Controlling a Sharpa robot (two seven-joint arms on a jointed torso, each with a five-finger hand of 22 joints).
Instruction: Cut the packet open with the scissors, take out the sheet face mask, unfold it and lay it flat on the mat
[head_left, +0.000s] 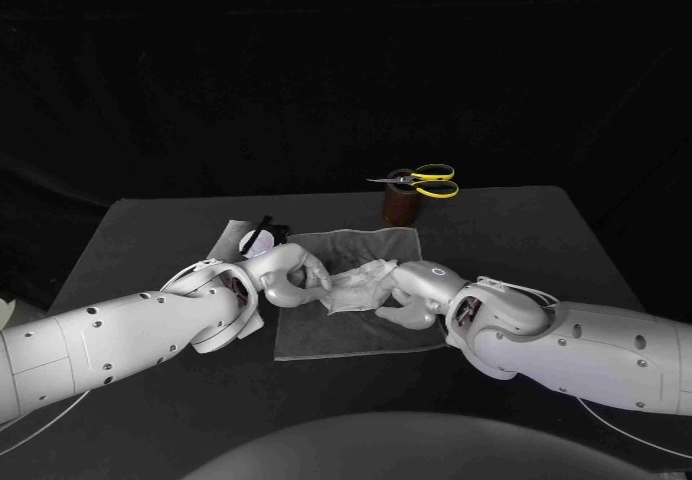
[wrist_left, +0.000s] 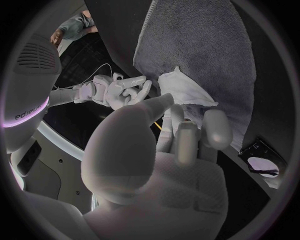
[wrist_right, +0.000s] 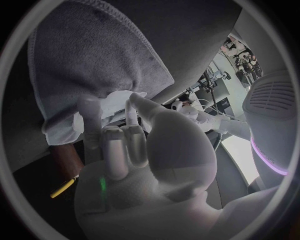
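While left robot hand (head_left: 293, 277) grips mask (head_left: 361, 287) (edges hidden), mat (head_left: 353, 335) beneath

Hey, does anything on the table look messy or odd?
The sheet face mask is crumpled over the mat, held by the left hand, not flat. Nothing else stands out.

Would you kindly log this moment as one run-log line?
left hand: holds crumpled white sheet mask over grey cloth mat | yellow-handled scissors: in brown holder | silvery packet: behind left hand
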